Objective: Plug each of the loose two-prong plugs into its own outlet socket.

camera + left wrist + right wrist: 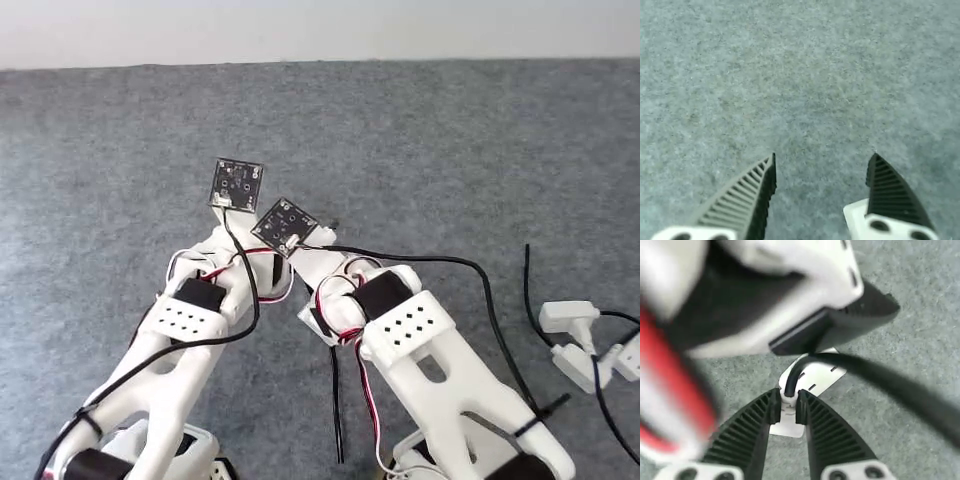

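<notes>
1. While my right hand (787, 394) is pinched shut on the black cord just above a small white slotted piece, the cord (880, 382) rises from between the fingers and trails off.
2. That white piece hangs from my grip above the grey tabletop (930, 340), directly beyond my right fingertips. Two short slots sit side by side across its width, with another farther along its length, which runs away from the hand at a slant.
3. From so close I cannot see any prongs on the piece.
4. My left hand (823, 157) hangs open and empty over bare tabletop, and the left arm (765, 295) crosses just above the white piece.
5. Holding the piece already, the right hand should do the push, I judge: prongs squared to the slots, pressed together.
6. More white plug pieces (572, 320) with black cords lie well apart from the held piece, beyond my right arm.
</notes>
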Robot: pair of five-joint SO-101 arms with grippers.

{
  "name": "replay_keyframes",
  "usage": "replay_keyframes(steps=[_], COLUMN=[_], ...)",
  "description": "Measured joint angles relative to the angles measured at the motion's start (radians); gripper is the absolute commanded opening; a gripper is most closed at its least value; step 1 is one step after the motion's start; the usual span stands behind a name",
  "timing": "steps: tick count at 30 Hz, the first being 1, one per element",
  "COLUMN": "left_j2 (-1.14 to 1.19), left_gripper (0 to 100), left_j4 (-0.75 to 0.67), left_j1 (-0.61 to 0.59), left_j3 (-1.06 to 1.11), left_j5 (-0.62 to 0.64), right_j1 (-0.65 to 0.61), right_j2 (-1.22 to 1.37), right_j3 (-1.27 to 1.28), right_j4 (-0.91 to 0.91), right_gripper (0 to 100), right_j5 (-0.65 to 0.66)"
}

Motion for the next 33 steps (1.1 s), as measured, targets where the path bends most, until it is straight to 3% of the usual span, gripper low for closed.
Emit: replay_keyframes(steps=[5,10,16,24,33], left_j2=[-0.006,-0.006,-0.014,-0.017,-0.018], left_gripper=[28,28,28,28,28], left_j4=[0.000,-0.006,-0.138,-0.215,-0.385], left_j1=[-0.002,-0.077,-0.164,-0.236,-0.313], left_j3=[0.000,0.000,0.103,0.161,0.235], left_j5=[0.000,0.000,-0.002,-0.002,-0.002], right_j1=[0.000,0.074,0.118,0.118,0.172], right_j2=[0.000,0.011,0.012,0.012,0.012], right_j3=[0.000,0.002,0.068,0.141,0.144], right_j4=[-0.014,-0.092,-0.222,-0.400,-0.479], right_gripper=[0.9,0.9,0.9,0.9,0.9], right_j5=[-0.009,-0.152,-0.276,-0.302,-0.339])
